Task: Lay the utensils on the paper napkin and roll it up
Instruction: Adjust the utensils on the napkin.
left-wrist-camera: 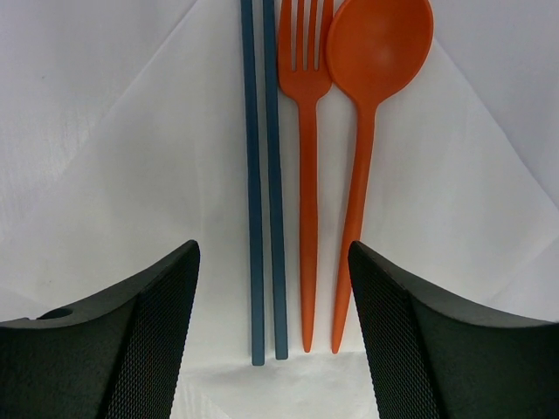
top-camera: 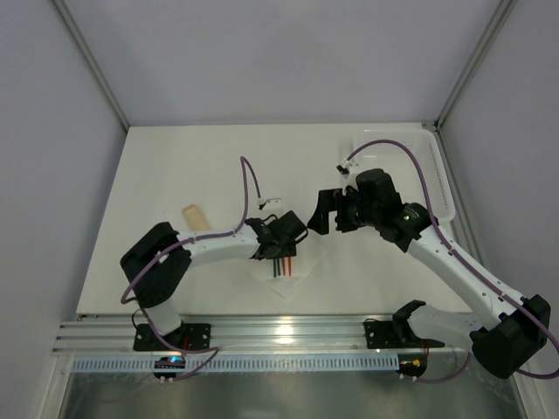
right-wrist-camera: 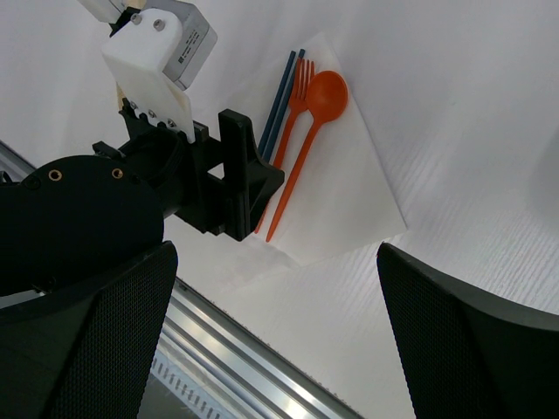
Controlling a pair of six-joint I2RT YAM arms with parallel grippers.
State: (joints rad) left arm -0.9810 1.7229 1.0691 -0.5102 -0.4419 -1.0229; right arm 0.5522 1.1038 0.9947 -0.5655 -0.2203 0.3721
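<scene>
A white table (top-camera: 175, 166) fills the middle of the top view, its surface matte and evenly lit. Pale grey panels close it in: a back wall (top-camera: 279, 52), a left wall (top-camera: 44, 175) and a right wall (top-camera: 524, 131). Slim metal frame posts (top-camera: 92, 65) run diagonally down to the table's far corners. Along the near edge lies a slotted aluminium rail (top-camera: 279, 330) with a bright glint of overhead light at its middle, and a white toothed strip (top-camera: 262, 362) just below it.
</scene>
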